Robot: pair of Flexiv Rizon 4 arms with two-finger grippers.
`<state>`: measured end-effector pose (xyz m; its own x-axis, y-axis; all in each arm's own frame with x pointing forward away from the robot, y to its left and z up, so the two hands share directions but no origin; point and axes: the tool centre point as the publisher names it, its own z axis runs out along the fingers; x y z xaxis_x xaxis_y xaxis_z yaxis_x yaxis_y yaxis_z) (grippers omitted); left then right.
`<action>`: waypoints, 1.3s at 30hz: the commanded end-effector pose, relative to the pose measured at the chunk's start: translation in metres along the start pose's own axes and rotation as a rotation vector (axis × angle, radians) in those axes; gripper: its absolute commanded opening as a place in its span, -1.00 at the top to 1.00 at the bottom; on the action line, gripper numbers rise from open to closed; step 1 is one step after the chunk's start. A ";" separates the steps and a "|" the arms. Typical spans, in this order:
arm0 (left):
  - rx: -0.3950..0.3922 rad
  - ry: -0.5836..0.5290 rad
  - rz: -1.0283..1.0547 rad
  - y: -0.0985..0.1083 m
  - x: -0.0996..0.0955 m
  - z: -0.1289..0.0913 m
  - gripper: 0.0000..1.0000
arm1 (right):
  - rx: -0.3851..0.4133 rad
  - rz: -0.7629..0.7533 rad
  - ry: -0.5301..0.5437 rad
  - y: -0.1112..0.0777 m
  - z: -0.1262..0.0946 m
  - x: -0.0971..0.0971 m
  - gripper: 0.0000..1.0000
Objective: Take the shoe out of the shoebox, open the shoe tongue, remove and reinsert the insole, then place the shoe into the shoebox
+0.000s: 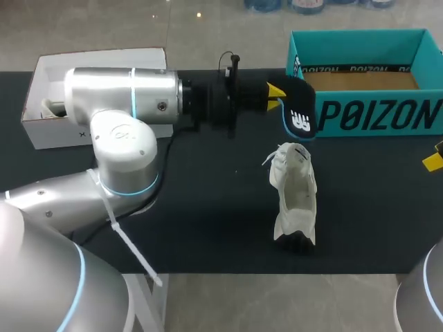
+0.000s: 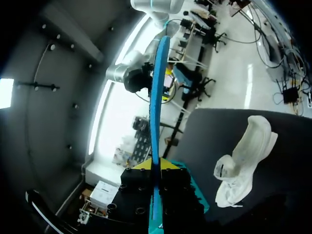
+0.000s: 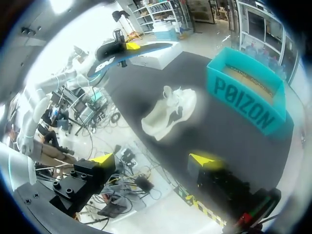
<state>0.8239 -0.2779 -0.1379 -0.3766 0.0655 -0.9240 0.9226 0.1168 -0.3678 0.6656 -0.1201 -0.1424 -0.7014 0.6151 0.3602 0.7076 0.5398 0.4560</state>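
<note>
Looking at the head view, the left end effector (image 1: 277, 97) is pinching the dark insole (image 1: 299, 111) in the upper middle of the frame beside the teal shoebox (image 1: 374, 117), with the white shoe (image 1: 294, 194) sitting on the surface (image 1: 208, 207) right of center, so I'd say the insole's out and reinserting is next. Left wrist view: insole (image 2: 158, 97) edge-on in that grip, shoe (image 2: 243, 165) off beside it. Right wrist view: right end effector (image 3: 155, 159) spread wide, holding nothing, so it probably needs to steady the shoe (image 3: 168, 114) while the insole gets lined up.
</note>
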 end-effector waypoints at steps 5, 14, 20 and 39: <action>0.031 0.111 -0.104 -0.045 0.051 -0.046 1.00 | 0.003 0.001 0.000 0.001 0.000 -0.001 -1.00; 0.090 0.157 -0.211 -0.062 0.084 -0.052 1.00 | 0.003 0.001 0.000 0.001 0.000 -0.001 -1.00; 0.112 0.175 -0.268 -0.058 0.105 -0.041 1.00 | 0.003 0.001 0.000 0.001 0.000 -0.001 -1.00; 0.270 0.229 -0.319 -0.068 0.144 0.029 1.00 | 0.003 0.001 0.000 0.001 0.000 -0.001 -1.00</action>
<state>0.7058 -0.2843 -0.2416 -0.6261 0.2822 -0.7269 0.7384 -0.0851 -0.6690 0.6652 -0.1201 -0.1425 -0.7013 0.6153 0.3600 0.7076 0.5391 0.4568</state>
